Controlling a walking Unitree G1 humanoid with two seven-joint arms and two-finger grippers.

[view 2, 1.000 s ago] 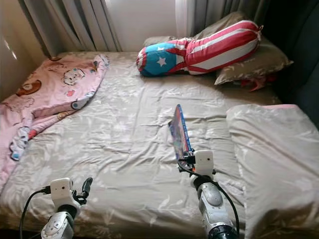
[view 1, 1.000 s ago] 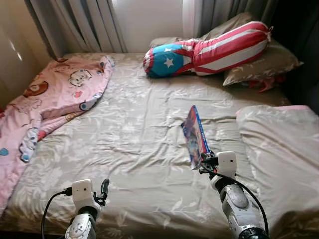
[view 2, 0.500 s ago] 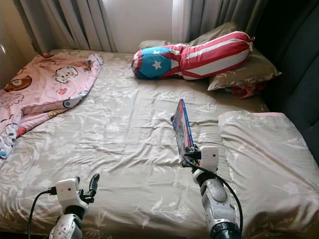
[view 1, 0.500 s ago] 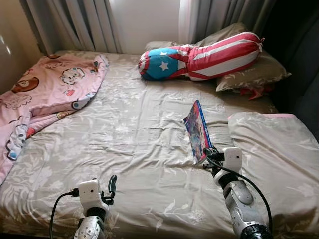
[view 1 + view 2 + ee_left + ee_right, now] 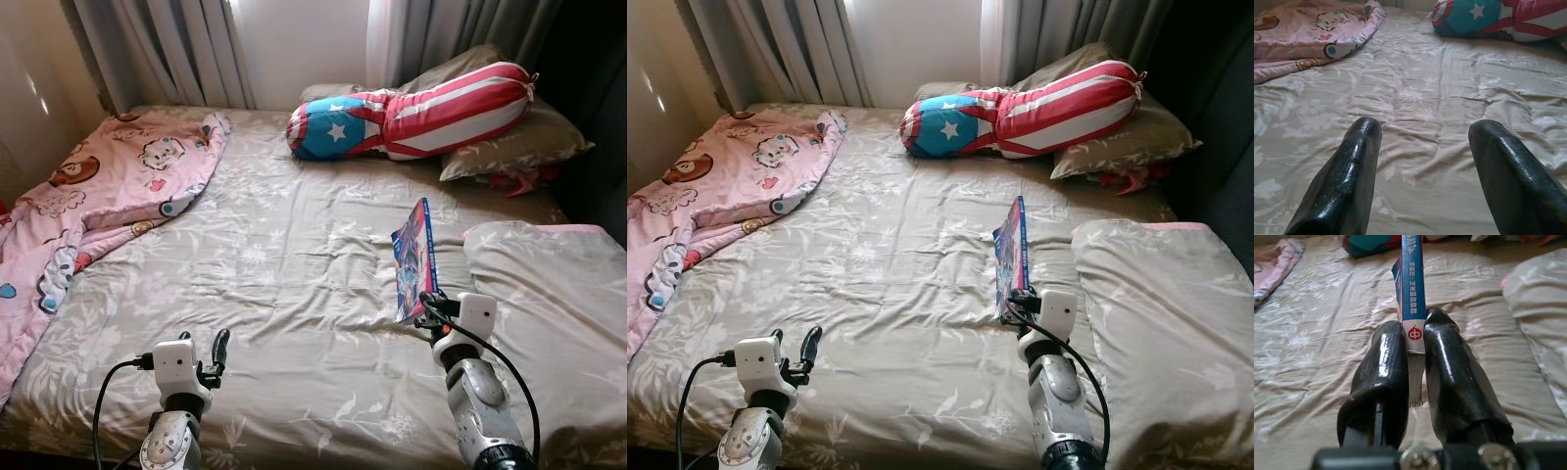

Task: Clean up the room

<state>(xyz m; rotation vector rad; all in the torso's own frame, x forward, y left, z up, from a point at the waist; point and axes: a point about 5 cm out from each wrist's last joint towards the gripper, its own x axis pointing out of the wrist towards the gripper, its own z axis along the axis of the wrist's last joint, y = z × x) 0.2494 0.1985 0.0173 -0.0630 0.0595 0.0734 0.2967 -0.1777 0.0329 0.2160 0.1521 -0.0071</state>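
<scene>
A thin blue book with a colourful cover stands on edge above the bed, held by its lower end in my right gripper. In the right wrist view the two black fingers clamp it on either side of its blue spine. My left gripper hovers well above the near part of the bed, its fingers apart with nothing between them. The bed has a wrinkled beige flowered sheet.
A pink cartoon blanket lies bunched on the bed's left side. A stars-and-stripes bolster and beige pillows sit at the head. A beige duvet is heaped at the right. Grey curtains hang behind.
The camera has shifted, sliding the scene a little. My right gripper still holds the book upright, and both arms keep about the same pose.
</scene>
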